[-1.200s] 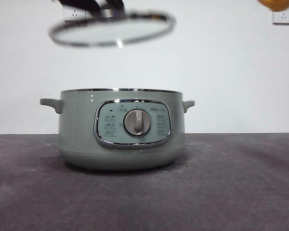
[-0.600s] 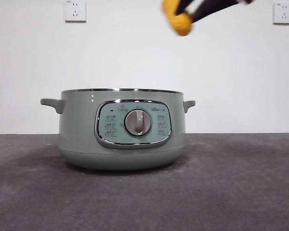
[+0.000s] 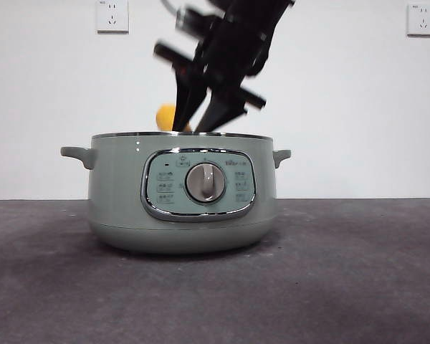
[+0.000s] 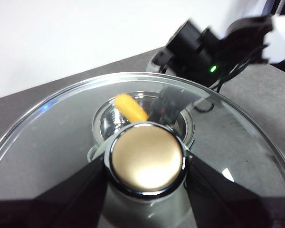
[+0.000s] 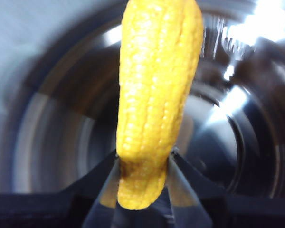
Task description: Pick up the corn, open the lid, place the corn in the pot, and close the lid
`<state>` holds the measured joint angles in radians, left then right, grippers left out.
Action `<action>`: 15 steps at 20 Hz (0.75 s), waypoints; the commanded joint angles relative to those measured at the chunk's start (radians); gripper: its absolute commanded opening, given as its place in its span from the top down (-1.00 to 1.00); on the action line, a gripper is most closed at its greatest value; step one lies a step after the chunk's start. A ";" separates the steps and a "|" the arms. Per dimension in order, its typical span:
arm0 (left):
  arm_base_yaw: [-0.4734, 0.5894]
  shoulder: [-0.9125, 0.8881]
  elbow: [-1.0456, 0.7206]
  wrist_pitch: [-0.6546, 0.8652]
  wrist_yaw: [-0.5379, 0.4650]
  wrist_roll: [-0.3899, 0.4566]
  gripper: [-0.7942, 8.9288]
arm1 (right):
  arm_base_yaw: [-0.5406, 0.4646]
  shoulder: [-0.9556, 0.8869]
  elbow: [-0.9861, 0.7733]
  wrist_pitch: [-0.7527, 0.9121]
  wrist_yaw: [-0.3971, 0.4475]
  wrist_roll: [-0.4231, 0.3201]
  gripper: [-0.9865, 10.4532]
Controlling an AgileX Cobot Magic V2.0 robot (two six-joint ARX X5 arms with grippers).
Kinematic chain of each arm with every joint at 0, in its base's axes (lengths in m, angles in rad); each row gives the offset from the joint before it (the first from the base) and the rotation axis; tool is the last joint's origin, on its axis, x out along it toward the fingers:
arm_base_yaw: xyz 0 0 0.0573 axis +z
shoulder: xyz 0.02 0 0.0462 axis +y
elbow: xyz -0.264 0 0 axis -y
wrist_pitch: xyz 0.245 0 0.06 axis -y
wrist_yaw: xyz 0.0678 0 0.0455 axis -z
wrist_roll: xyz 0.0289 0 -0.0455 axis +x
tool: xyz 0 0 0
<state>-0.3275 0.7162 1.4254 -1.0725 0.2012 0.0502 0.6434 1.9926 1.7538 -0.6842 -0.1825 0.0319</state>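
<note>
The big sage-green cooking pot point(image 3: 182, 192) with the silver dial sits on the dark grey bench point(image 3: 358, 287). Its top is open. The round glass lid point(image 4: 57, 137) with the shiny rim is already off, held up high above the pot. The left claw point(image 4: 146, 167) pinches the lid's round knob point(image 4: 146, 164), one black jaw on each side. The knob looks shiny and golden in the left wrist view.

The yellow corn cob point(image 5: 156, 95) with its rows of little kernels is picked up too. The right claw point(image 5: 143, 178) pinches it near one end, and the rest of the cob sticks out past the jaws. In the right wrist view the shiny inside of the pot is right behind the corn. In the front view the right claw reaches down to the pot's rim, and a bit of yellow peeks out just above the rim.

So picking up the corn and opening the lid are done. The corn is at the mouth of the pot but not let go yet. I think the claw needs to drop it in next. Then the lid must go back on.

The corn looks bright, bumpy and whole.
</note>
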 commanded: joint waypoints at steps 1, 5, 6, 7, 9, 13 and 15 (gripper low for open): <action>0.003 -0.011 0.009 0.034 0.008 -0.006 0.85 | 0.013 0.042 0.005 -0.004 0.039 -0.022 0.86; 0.003 -0.010 0.009 0.024 0.008 -0.005 0.85 | 0.025 0.071 0.005 -0.027 0.091 -0.037 0.86; 0.003 -0.010 0.009 0.024 0.008 -0.005 0.85 | 0.026 0.078 0.005 -0.041 0.101 -0.038 0.86; 0.003 -0.010 0.009 0.024 0.008 -0.005 0.85 | 0.029 0.087 0.005 -0.056 0.104 -0.040 0.86; 0.003 -0.010 0.009 0.023 0.008 -0.005 0.85 | 0.030 0.109 0.005 -0.087 0.120 -0.043 0.86; 0.003 -0.010 0.009 0.014 0.013 -0.005 0.85 | 0.034 0.117 0.005 -0.092 0.124 -0.043 0.80; 0.003 -0.010 0.009 0.015 0.015 -0.005 0.85 | 0.034 0.115 0.005 -0.098 0.124 -0.035 0.45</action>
<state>-0.3275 0.7170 1.4254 -1.1000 0.2089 0.0505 0.6731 2.0781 1.7672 -0.7681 -0.0597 -0.0002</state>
